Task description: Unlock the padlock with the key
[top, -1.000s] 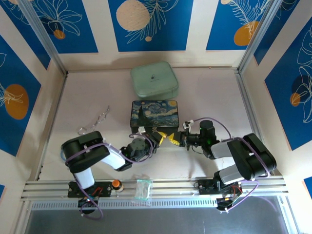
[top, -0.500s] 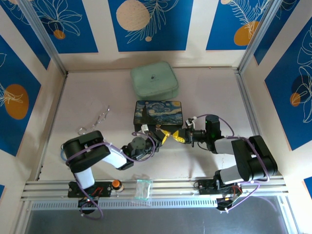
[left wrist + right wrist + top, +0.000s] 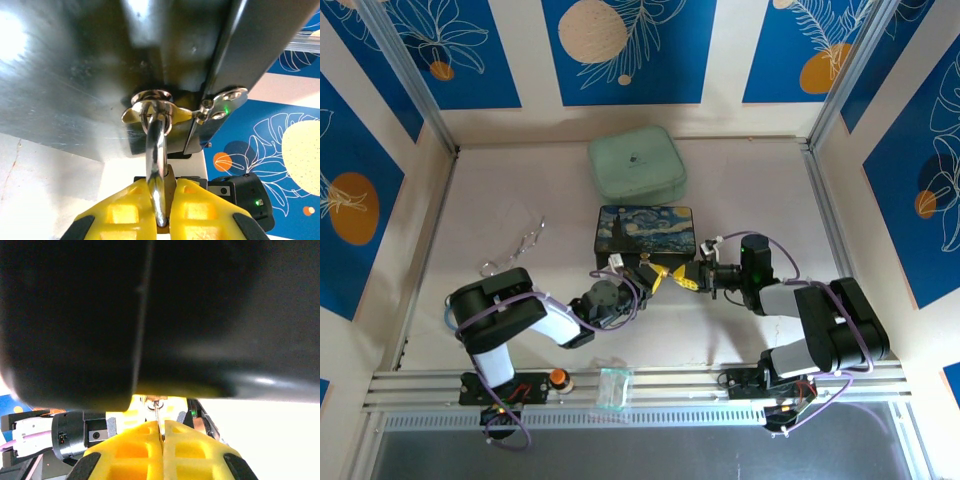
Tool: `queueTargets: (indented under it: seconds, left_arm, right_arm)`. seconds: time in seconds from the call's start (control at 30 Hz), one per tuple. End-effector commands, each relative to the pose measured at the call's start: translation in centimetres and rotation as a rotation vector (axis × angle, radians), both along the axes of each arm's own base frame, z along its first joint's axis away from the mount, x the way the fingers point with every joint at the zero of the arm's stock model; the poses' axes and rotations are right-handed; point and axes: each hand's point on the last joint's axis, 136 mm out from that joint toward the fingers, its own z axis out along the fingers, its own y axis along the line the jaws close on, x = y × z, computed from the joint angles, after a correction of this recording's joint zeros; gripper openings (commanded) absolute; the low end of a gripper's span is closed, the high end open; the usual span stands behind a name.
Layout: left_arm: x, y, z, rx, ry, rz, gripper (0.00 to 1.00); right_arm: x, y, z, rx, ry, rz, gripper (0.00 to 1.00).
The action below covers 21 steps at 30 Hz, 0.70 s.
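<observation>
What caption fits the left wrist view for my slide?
Left gripper pinches the padlock hooked through the box's latch.

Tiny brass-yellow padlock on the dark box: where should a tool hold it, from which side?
Probably at the free end of the brass padlock, coming from opposite the dark box, as the left tool does: the silvery shackle is threaded through the metal latch ring, so that end is blocked.

The shackle of the padlock (image 3: 155,167) is polished metal, smooth and mirror-bright. The box (image 3: 60,75) wall behind is glossy dark metal with fine scratches. The left claw (image 3: 164,200) and the right claw (image 3: 162,437) are matt yellow plastic. The key (image 3: 159,422) is thin grey metal.
</observation>
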Motion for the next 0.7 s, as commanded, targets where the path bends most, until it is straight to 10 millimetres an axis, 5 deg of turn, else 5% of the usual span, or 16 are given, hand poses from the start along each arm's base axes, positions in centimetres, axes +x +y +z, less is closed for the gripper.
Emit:
queueTargets:
  seconds: [0.0,0.37,0.67]
  left_arm:
    - [-5.0,-4.9,6.1,-0.177,-0.113,-0.293,0.0]
    - [-5.1,-4.6,4.0,-0.125,-0.096,-0.263,0.0]
    - [-4.5,-3.8,1.7,-0.073,-0.069,-0.221,0.12]
  right_arm:
    - [0.6,1.1,1.7,0.004,-0.126,0.01,0.0]
    - [-0.3,2.0,1.7,-0.006,-0.126,0.027,0.0]
    - [-1.5,1.7,0.6,-0.019,-0.102,0.053,0.0]
